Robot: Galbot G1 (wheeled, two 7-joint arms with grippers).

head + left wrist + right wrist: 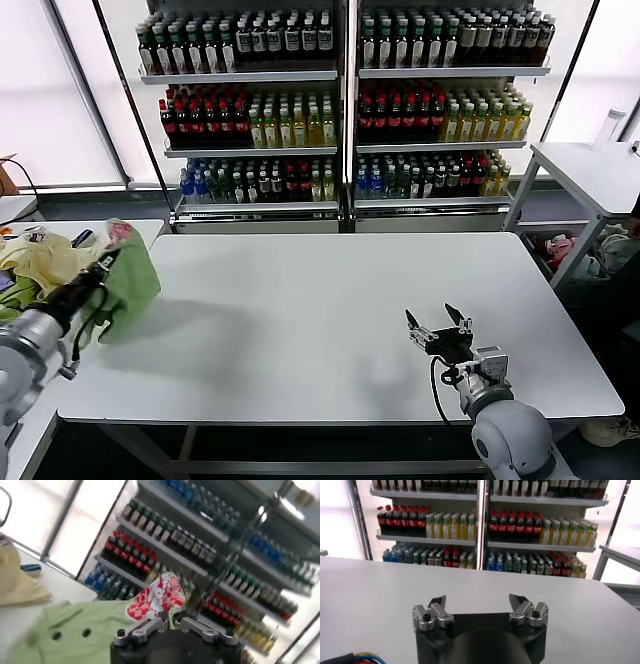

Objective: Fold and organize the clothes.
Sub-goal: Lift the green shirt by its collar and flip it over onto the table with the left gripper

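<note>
The light green polo shirt (130,280) hangs bunched from my left gripper (108,262) at the left edge of the white table (330,310), lifted off the surface. In the left wrist view the left gripper (170,622) is shut on the shirt (75,630), with its red-pink and white print (157,597) bunched at the jaws and small buttons showing. My right gripper (440,328) is open and empty, low over the table's front right. It also shows in the right wrist view (479,611), with nothing between its fingers.
A pale yellow garment (45,262) and other clothes lie on a side table at the far left. Shelves of bottled drinks (340,100) stand behind the table. Another white table (590,170) stands at the back right.
</note>
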